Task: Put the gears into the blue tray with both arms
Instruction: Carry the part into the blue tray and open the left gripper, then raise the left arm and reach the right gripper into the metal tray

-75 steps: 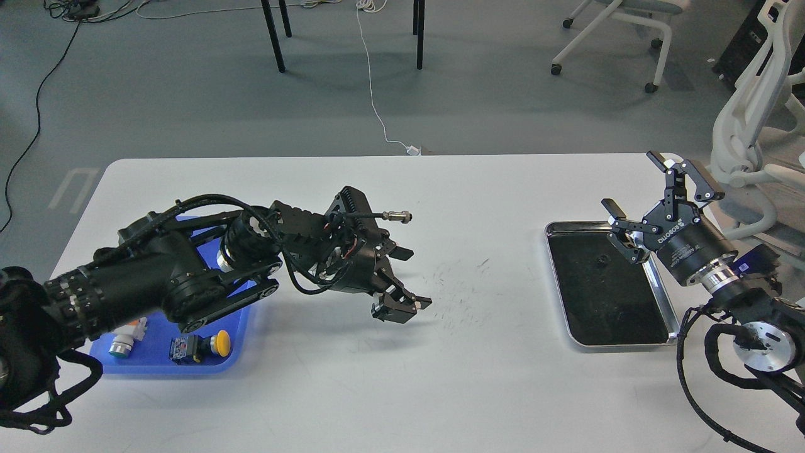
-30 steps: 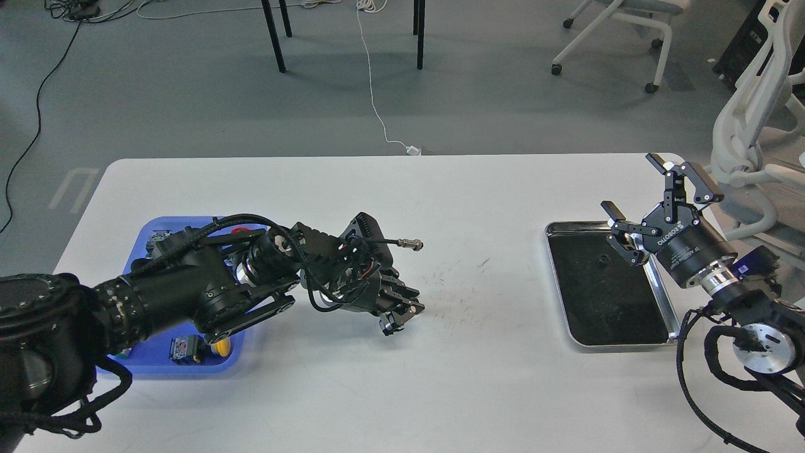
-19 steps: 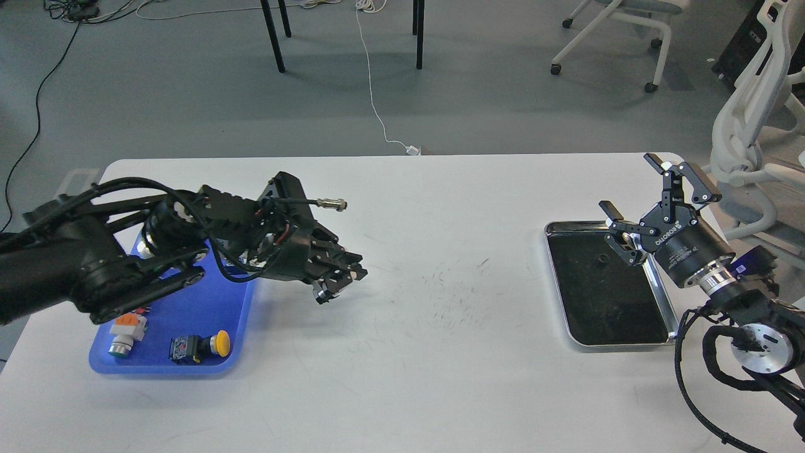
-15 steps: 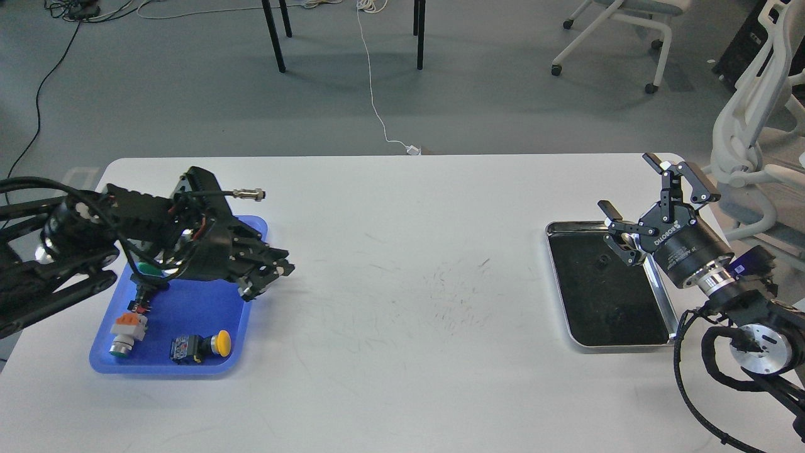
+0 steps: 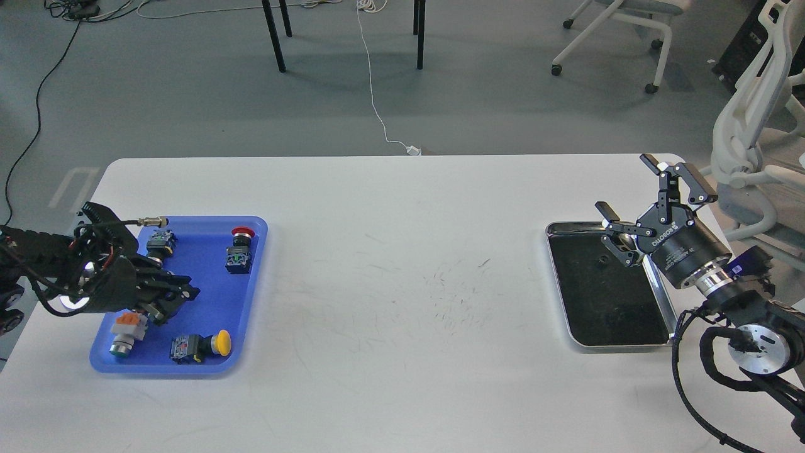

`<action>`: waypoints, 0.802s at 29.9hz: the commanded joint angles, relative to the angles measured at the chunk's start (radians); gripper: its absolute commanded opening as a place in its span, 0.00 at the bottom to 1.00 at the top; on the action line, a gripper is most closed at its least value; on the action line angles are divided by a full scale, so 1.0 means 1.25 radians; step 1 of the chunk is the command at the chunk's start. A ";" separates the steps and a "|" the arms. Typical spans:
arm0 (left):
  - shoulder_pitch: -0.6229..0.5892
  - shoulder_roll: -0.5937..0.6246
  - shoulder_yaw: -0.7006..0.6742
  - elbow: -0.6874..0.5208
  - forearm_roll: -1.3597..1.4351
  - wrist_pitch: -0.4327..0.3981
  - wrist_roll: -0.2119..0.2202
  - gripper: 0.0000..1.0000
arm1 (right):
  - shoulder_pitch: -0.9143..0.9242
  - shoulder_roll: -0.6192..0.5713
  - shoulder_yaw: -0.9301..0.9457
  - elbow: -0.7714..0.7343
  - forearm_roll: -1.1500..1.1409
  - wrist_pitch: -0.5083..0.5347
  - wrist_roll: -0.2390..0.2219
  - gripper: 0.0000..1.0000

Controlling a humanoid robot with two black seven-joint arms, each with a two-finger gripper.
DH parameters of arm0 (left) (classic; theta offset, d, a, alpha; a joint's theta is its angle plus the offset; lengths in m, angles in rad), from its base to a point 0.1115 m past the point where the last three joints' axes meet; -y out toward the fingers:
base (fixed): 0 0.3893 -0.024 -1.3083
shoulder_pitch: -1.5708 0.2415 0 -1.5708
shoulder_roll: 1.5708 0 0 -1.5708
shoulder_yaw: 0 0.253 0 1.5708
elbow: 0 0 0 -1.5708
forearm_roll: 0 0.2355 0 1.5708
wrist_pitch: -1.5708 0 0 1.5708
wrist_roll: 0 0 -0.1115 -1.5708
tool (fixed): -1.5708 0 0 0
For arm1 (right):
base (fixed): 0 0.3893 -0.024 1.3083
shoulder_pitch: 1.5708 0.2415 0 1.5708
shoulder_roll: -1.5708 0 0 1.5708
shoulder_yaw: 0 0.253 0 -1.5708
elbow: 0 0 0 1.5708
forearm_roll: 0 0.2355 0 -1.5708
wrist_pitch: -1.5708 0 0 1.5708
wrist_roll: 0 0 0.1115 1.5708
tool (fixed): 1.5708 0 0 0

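Note:
The blue tray [image 5: 207, 296] lies at the table's left end. My left gripper [image 5: 171, 303] hovers low over its left half, fingers pressed together; the frame does not show whether anything is pinched between them. One gear [image 5: 602, 260], a tiny dark disc, lies in the far part of the steel tray [image 5: 660, 296] on the right. My right gripper [image 5: 622, 185] hangs open just above and to the right of that gear, holding nothing. No other gear shows.
Inside the blue tray are push-button switches: a red-capped one [image 5: 241, 242], a yellow-capped one [image 5: 202, 345], one with an orange and white body [image 5: 123, 332], and a dark one [image 5: 160, 241]. Office chairs stand beyond the table's right end.
My left gripper shut near the table's middle, then swung left and now sits over the blue tray. The right gripper stayed open and barely shifted.

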 commanded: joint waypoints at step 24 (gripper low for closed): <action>0.015 -0.022 -0.229 -0.131 -0.550 0.038 0.000 0.96 | 0.029 -0.055 -0.009 0.002 -0.058 0.009 0.000 0.98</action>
